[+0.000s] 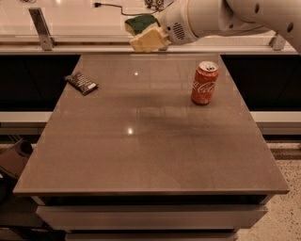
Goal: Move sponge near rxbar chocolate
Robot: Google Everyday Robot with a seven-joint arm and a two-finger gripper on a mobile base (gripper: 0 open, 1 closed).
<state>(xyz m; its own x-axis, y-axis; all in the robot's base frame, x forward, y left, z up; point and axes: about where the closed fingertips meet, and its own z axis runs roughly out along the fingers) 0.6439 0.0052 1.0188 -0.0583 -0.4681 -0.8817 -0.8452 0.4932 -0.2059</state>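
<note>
While gripper (pixel 156 34) hovers rearward — sponge (pixel 141 23) within.

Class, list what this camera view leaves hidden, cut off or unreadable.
All in the camera view.
Gripper, above the table's far edge: jaws covered by the sponge it holds.
Arm: cut off by top and right edges.
Bar lettering: too small to read.
Dark object, lower left: cut by left edge.

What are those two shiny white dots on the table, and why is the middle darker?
Camera view: the dots are lamp glare on the glossy table; the darker smudge near the can is probably the arm's soft shadow, as the gripper holds the sponge above the table's far edge; the rxbar chocolate lies unshaded, far left.
</note>
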